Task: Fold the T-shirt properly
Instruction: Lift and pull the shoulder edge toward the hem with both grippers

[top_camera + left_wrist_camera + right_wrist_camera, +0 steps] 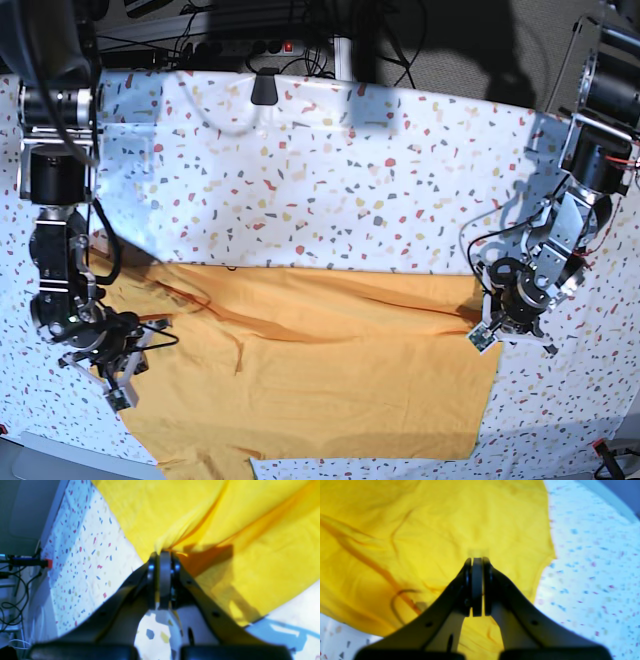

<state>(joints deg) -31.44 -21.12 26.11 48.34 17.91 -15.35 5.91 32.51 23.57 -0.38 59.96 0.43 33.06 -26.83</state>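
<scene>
You have the mustard-orange T-shirt [370, 385] spread over the near part of the speckled tablecloth [330, 170], between and beneath your two arms. Its body lies mostly flat, while a raised fold runs from the left side across to your left gripper [160, 552] on the right. That gripper's fingers are closed on a pinch of the yellow-looking cloth, and creases fan out from the pinch in the left wrist view. Below the gathered cloth there you can see a darker orange hollow, with a shadow falling on the fabric beside it. Your right gripper [477, 560], on the left of the scene, has its fingers together, pointing at the shirt; you can't tell from the blurred tips whether they touch it, and no cloth shows between them. Near that gripper, the shirt is rumpled, with folds at its far left corner. The shirt's lower edge reaches the near side of the table, close to a grey surface [30, 507]. On the near right, beyond the shirt, you have dark cables [20, 605] and a red-tipped connector [47, 563].
</scene>
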